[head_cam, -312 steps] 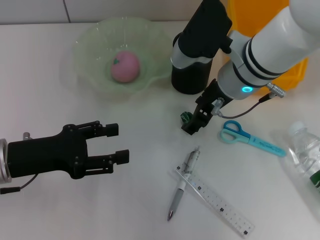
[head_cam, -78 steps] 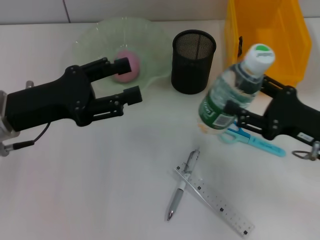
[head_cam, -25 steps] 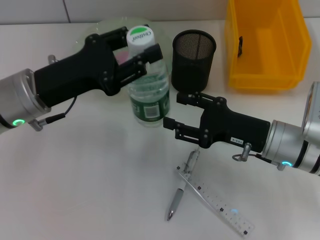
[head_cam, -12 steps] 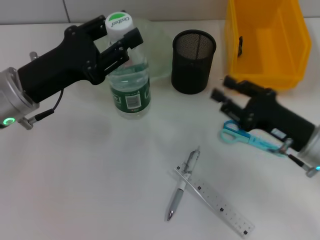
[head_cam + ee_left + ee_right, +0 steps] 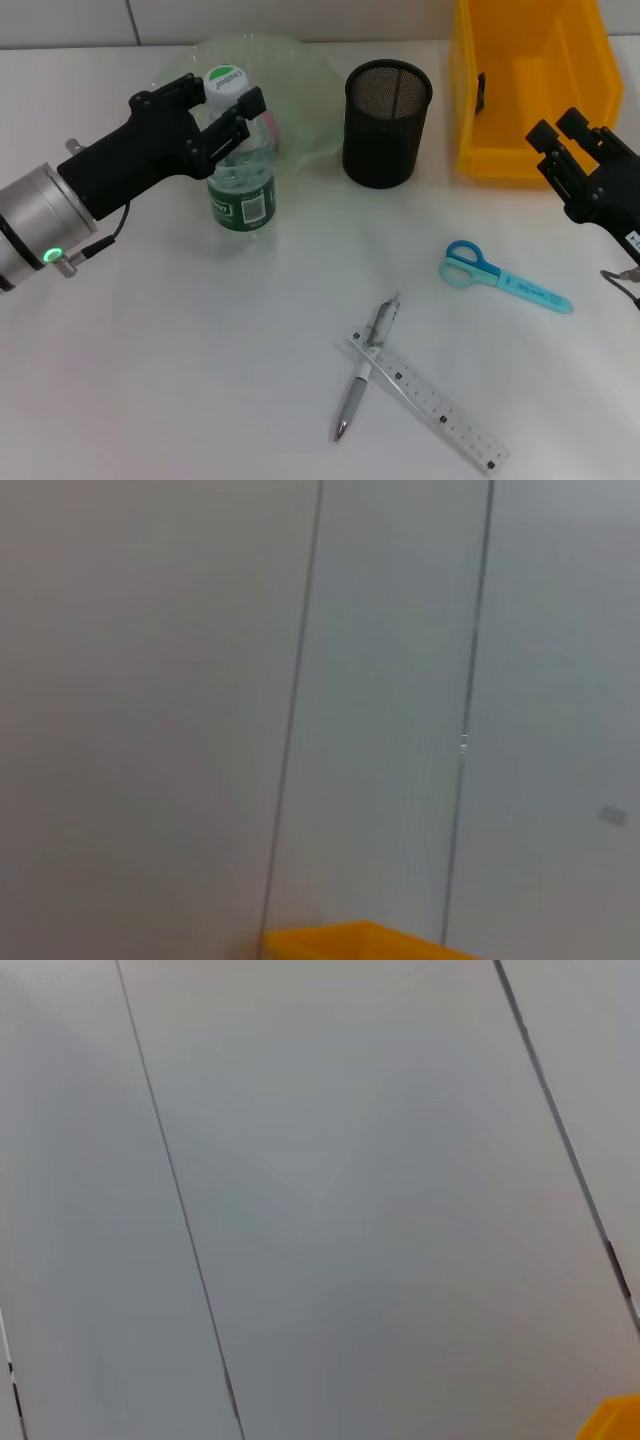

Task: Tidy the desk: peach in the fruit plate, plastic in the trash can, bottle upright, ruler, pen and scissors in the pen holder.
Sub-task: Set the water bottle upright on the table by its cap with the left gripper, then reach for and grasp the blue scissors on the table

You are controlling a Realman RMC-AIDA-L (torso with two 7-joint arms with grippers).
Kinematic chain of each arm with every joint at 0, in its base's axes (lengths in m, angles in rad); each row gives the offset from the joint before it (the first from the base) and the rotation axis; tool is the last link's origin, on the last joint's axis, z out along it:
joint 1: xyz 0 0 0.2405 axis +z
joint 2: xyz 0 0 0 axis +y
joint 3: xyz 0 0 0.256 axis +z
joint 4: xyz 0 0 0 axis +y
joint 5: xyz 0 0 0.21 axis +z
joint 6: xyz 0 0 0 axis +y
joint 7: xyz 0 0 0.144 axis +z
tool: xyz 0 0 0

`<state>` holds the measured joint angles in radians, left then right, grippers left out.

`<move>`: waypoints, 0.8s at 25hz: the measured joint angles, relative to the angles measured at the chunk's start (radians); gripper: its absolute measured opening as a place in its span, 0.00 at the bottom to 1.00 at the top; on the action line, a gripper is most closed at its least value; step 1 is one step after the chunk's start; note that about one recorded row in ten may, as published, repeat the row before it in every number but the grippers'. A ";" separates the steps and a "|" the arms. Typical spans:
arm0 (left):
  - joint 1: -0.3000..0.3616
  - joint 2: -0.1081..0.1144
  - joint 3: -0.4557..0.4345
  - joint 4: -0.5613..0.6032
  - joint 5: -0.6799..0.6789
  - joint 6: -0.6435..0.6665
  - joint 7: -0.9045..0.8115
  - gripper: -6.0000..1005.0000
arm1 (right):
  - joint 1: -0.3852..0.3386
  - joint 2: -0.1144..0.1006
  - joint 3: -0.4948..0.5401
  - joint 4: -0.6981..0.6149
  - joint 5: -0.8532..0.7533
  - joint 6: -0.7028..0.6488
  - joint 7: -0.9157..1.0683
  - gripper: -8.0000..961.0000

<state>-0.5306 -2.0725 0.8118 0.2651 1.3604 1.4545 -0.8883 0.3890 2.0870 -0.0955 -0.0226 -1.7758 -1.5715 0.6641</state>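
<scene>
bottle being set down upright, right pincer withdrawn

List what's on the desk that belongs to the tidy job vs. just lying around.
Job items:
- bottle, upright, left end effector around its neck
- fruit plate
- pen holder
- yellow trash bin
- scissors
- pen, lying across the ruler

Not part of it:
- nothing visible; right end effector is open, holding nothing

Legible text: one item only. The white cap of the water bottle bears green lettering, not sharp enough to read with certainty. The bottle's green label carries a white printed panel, illegible. The ruler shows graduation marks; no numerals readable.
</scene>
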 joint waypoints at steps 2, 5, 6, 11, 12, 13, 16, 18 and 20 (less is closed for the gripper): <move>-0.001 0.000 0.000 -0.008 -0.013 -0.019 0.008 0.45 | 0.003 0.000 0.001 0.000 0.000 0.008 0.000 0.49; -0.002 -0.001 0.000 -0.014 -0.021 -0.032 0.009 0.45 | 0.007 0.002 0.001 0.002 0.000 0.016 -0.001 0.49; -0.002 -0.001 0.000 -0.014 -0.021 -0.031 0.009 0.45 | 0.008 0.002 0.002 0.011 0.000 0.021 -0.010 0.49; 0.007 -0.004 -0.001 -0.017 -0.024 -0.024 0.021 0.47 | 0.010 0.002 0.002 0.019 0.000 0.029 -0.020 0.49; 0.007 -0.004 -0.001 -0.017 -0.024 -0.024 0.021 0.49 | 0.010 0.002 0.002 0.019 0.000 0.029 -0.020 0.49; 0.009 -0.004 -0.001 -0.019 -0.025 -0.023 0.021 0.51 | 0.011 0.002 0.002 0.019 0.000 0.029 -0.020 0.49; 0.012 -0.005 0.000 -0.021 -0.026 -0.018 0.021 0.56 | 0.014 0.002 0.003 0.020 0.000 0.029 -0.021 0.49; 0.015 -0.004 0.000 -0.023 -0.034 0.000 0.021 0.59 | 0.015 0.002 0.003 0.020 0.000 0.029 -0.021 0.49; 0.025 -0.003 0.000 -0.029 -0.062 0.050 0.022 0.62 | 0.015 0.002 0.003 0.022 0.000 0.029 -0.021 0.49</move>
<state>-0.5051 -2.0751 0.8115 0.2358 1.2987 1.5049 -0.8667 0.4043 2.0891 -0.0922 -0.0009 -1.7762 -1.5423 0.6432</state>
